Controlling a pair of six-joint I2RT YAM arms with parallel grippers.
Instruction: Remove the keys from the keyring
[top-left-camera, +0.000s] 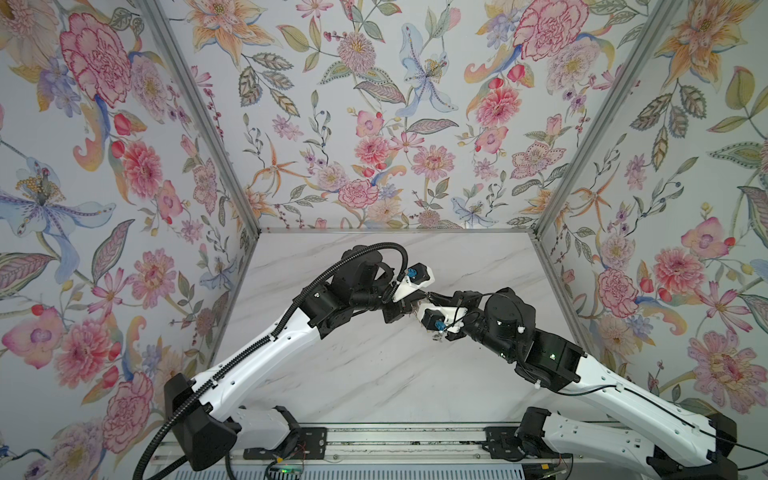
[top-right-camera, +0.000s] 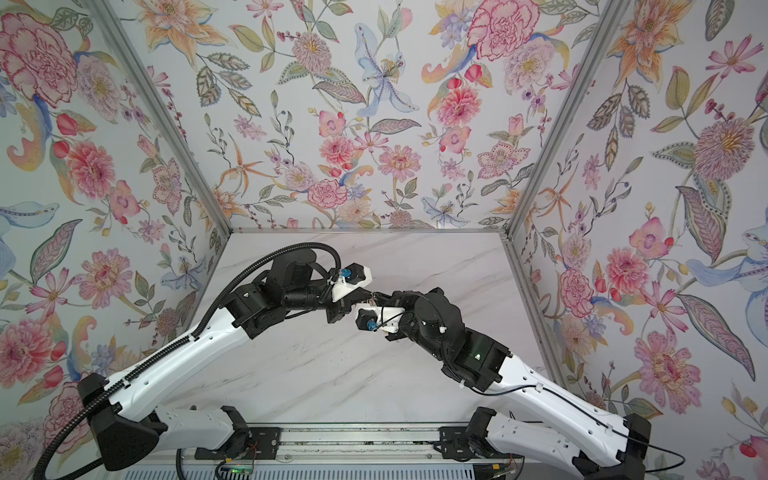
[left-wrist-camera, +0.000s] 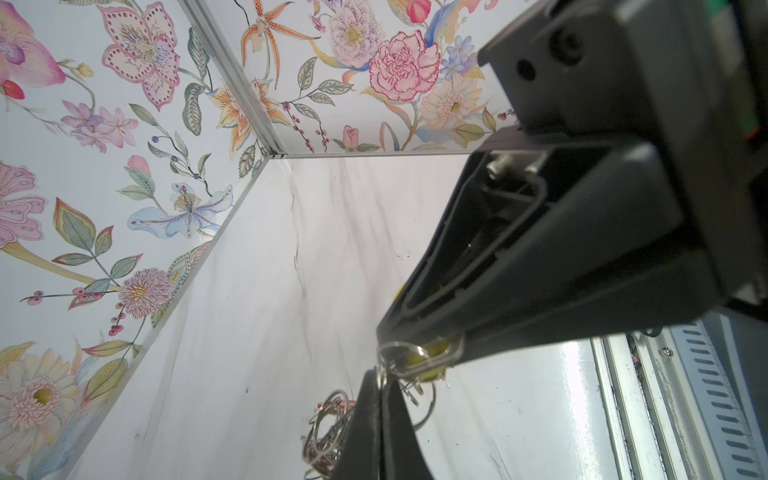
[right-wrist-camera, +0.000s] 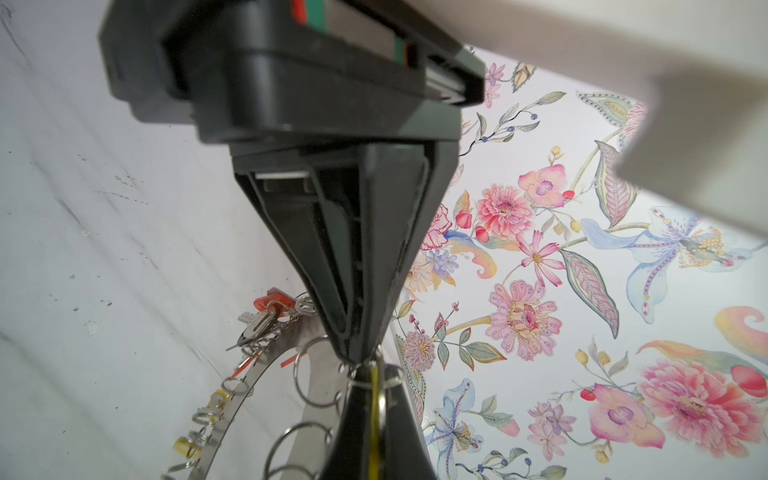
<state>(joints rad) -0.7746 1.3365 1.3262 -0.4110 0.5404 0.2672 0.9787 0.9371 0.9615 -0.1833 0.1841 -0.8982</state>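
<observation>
Both grippers meet tip to tip above the middle of the table in both top views, the left gripper (top-left-camera: 415, 300) and the right gripper (top-left-camera: 428, 297). The keyring (right-wrist-camera: 232, 409), a grey metal disc fringed with wire loops, hangs between them and is mostly hidden in the top views. My left gripper (left-wrist-camera: 380, 376) is shut on one small wire loop at the disc's rim. Shut on a yellow-tagged key (right-wrist-camera: 375, 415) that hangs on that loop is my right gripper (right-wrist-camera: 368, 372). A red-tagged key (right-wrist-camera: 272, 300) and yellow-tagged keys (right-wrist-camera: 218, 401) hang further round the rim.
The white marble table (top-left-camera: 374, 374) lies below, boxed in by floral walls (top-left-camera: 124, 208) on three sides. A metal rail (top-left-camera: 395, 440) carrying both arm bases runs along the front edge.
</observation>
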